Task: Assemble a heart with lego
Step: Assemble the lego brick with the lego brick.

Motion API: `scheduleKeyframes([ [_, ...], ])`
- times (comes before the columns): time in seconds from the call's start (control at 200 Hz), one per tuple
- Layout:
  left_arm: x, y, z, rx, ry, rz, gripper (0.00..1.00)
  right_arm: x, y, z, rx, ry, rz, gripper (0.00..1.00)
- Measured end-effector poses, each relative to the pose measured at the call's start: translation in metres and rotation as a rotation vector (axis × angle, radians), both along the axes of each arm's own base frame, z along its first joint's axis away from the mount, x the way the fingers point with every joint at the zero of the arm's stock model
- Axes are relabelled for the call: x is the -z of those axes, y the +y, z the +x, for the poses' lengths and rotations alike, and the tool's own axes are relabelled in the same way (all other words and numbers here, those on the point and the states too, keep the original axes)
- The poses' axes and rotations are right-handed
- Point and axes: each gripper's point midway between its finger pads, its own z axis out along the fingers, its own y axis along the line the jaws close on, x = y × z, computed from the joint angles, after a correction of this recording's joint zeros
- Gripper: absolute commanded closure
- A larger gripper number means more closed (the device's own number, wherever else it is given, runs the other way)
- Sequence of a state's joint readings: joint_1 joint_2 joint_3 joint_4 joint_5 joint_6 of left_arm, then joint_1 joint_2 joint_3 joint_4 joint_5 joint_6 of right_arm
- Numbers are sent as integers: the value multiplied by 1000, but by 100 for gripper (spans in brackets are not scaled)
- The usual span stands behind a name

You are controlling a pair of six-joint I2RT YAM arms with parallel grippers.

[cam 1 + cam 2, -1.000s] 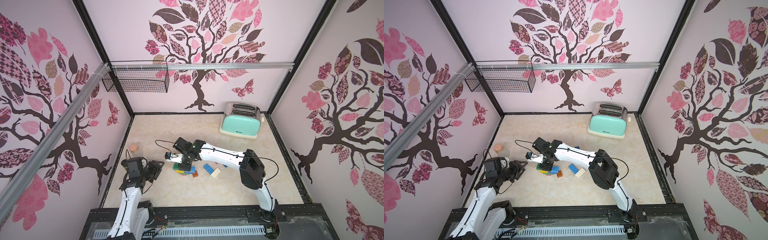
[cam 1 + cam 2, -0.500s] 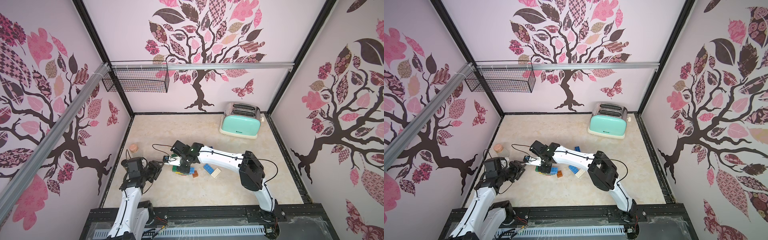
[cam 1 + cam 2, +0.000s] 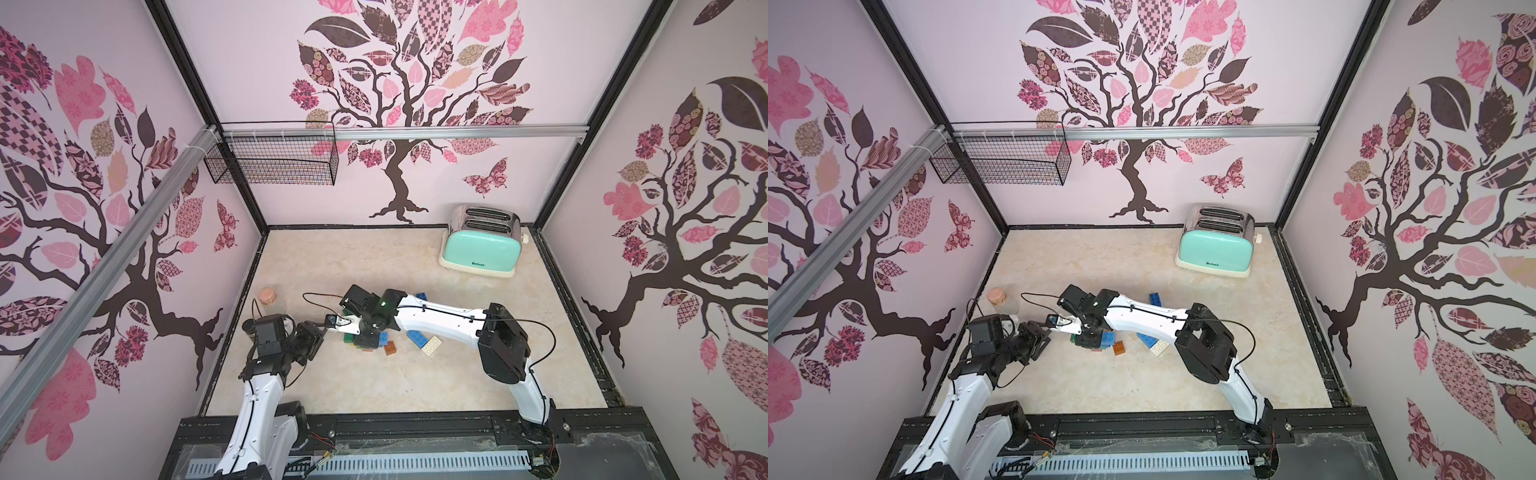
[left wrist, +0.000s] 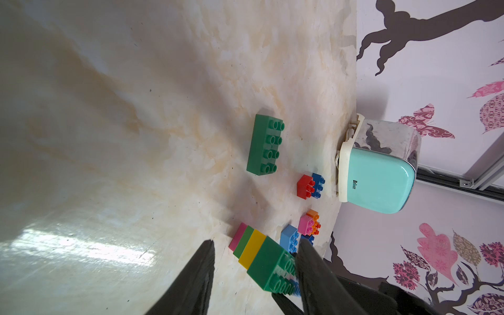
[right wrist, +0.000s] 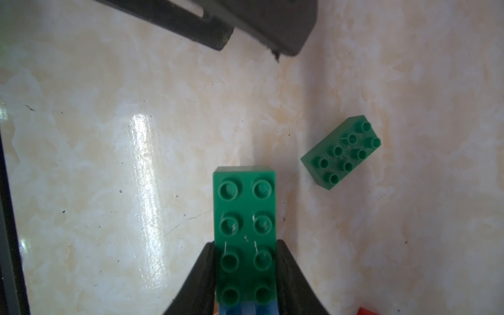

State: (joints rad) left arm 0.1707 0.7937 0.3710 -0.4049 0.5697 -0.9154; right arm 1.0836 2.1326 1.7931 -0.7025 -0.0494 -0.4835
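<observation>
Green oblong studded plastic brick (image 5: 244,207), topping a stack of pink, green and yellow layers (image 4: 249,251), was clamped between the fingers of the right gripper (image 5: 245,244) near the middle of the marble-patterned bench (image 3: 374,386), toward its left edge. I saw the left gripper (image 4: 255,243) just beside the stack, fingers apart, holding nothing. A second loose green oblong brick (image 5: 341,152) lay nearby.

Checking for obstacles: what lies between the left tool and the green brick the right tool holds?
Nothing: in the right wrist view, only bare tabletop separates the left tool from the held green brick; a loose green brick lies aside.
</observation>
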Motion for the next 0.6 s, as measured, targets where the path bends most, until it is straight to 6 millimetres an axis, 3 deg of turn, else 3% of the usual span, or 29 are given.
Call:
scheduleKeyframes([
  [0.6, -1, 0, 0, 0, -5, 1, 48, 4, -7, 3, -24, 60, 50, 70],
])
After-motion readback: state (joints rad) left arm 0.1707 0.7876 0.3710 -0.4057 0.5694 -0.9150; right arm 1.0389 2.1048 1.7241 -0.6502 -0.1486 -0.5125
